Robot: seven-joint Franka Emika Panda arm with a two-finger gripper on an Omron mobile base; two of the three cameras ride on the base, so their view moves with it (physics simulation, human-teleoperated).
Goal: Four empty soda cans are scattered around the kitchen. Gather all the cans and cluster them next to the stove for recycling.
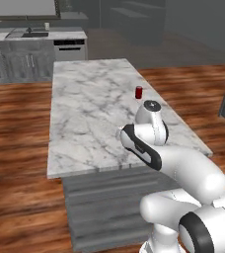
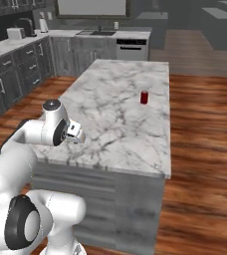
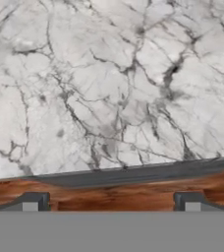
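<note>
In the left base view, a small red cylindrical soda can (image 1: 138,92) is being shown upright on the white marble island counter (image 1: 90,113), at one o'clock from the arm. In the right base view, the can (image 2: 144,97) is standing well apart from the gripper (image 2: 76,132), at two o'clock. In the hand view, the gripper (image 3: 111,202) is being held with its jaws wide, nothing between them, over the counter's edge, probably readied for approach.

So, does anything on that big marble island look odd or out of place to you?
Only one thing: a lone red soda can stands upright on the bare marble island, near its right edge, far from any stove. Nothing looks spilled, tipped or damaged. The pincer is open, near the island's front edge, well short of the can.
</note>
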